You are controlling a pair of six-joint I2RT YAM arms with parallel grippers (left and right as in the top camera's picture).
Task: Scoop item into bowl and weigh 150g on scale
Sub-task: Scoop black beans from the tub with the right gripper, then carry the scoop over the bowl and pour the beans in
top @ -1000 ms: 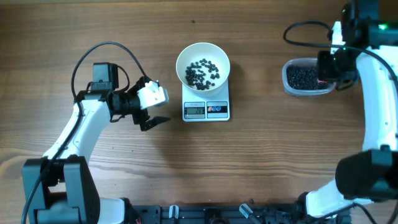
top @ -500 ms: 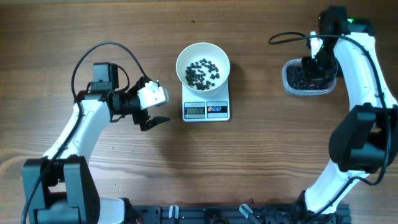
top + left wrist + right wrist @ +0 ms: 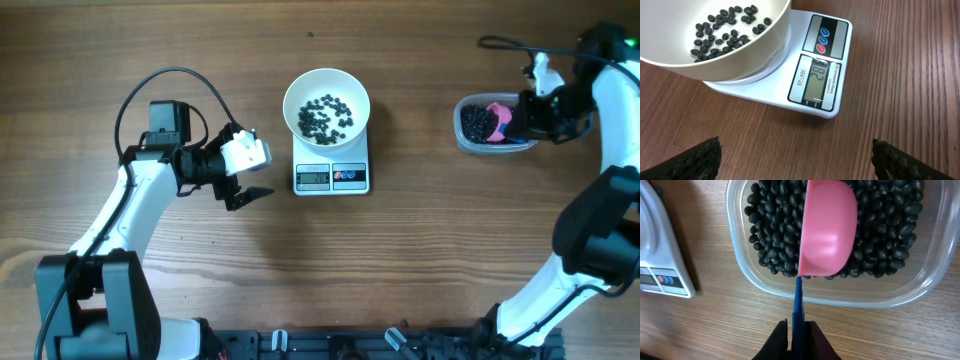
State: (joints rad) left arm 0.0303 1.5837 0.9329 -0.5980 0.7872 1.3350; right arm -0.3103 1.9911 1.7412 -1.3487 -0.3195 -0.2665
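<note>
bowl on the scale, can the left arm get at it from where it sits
Probably yes: the left hand is open and empty beside the scale, with nothing but table between it and the bowl.

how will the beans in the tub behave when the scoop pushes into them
Probably loose: the beans are small, separate and rounded, so they should slide aside around the scoop. Any that spill would likely roll across the table. The tub should hold most in, its wall standing all around them.
</note>
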